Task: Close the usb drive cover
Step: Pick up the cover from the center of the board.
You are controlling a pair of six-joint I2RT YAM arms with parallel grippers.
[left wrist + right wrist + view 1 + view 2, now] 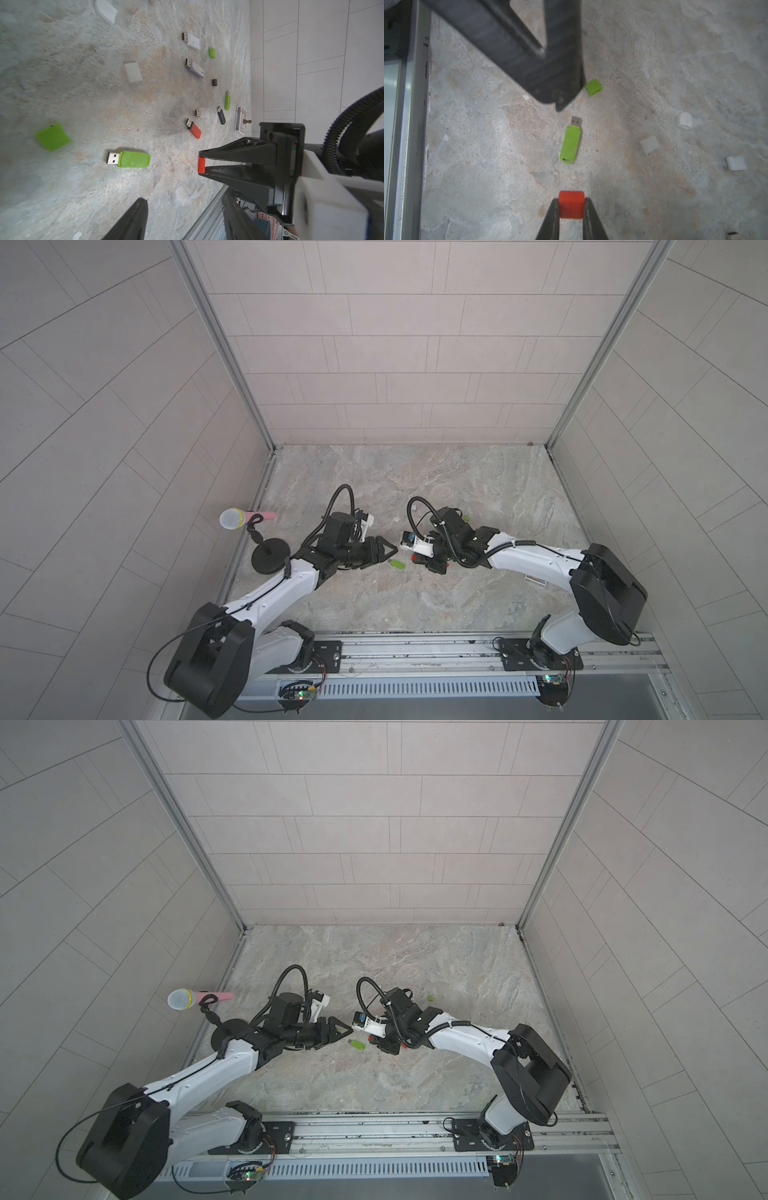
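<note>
My right gripper (571,202) is shut on a small red usb drive cover (571,204), held just above the table; the cover also shows in a top view (414,558) and in the left wrist view (201,165). A green usb drive (398,563) (571,143) lies between the two grippers with its metal plug bare. A loose green cover (593,87) lies just past that plug, beside a fingertip of my left gripper (390,551). The left gripper (185,224) is open with nothing between its fingers. A red usb drive (194,128) with a bare plug lies farther off.
Several other uncapped drives and loose white (133,72), green (212,52) and black covers are scattered over the stone table. A card deck (240,118) lies by the wall. A microphone on a stand (232,519) stands at the left edge. A metal rail (406,124) runs along the front.
</note>
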